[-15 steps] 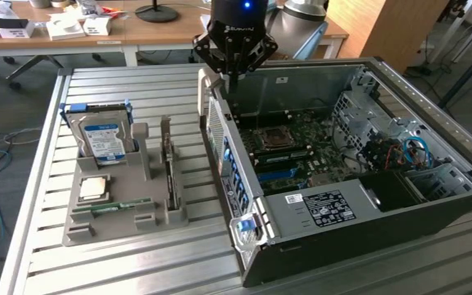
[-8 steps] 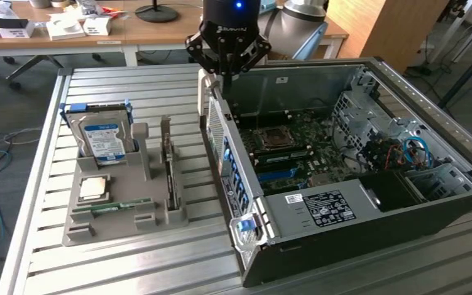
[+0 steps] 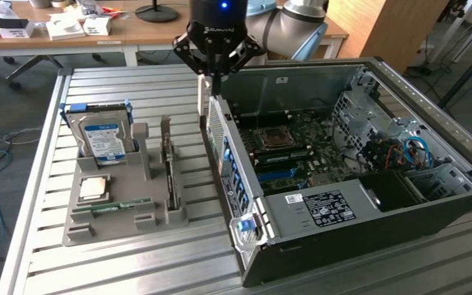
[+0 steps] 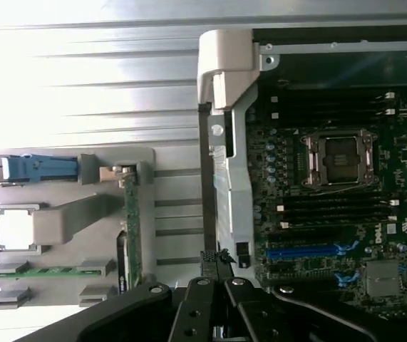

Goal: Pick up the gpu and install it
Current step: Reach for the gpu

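The gpu (image 3: 169,167) is a thin dark card with a grey metal end bracket. It stands on edge in a slot of the grey holder (image 3: 96,230) on the slatted table, at the exterior view's left of the computer case. In the wrist view the gpu (image 4: 132,228) shows edge-on, greenish. My gripper (image 3: 214,81) hangs above the case's rear wall, higher than the gpu and apart from it. Its fingers are shut together with nothing visible between them. Its fingertips (image 4: 216,262) sit over the rear wall's edge beside the motherboard (image 4: 331,214).
The open computer case (image 3: 343,203) lies on its side at the exterior view's right, CPU socket (image 3: 273,138) and blue slot (image 4: 303,251) exposed. The holder also carries a silver hard drive (image 3: 103,138), a CPU chip (image 3: 94,186) and a green memory stick (image 3: 115,206). A cluttered desk stands behind.
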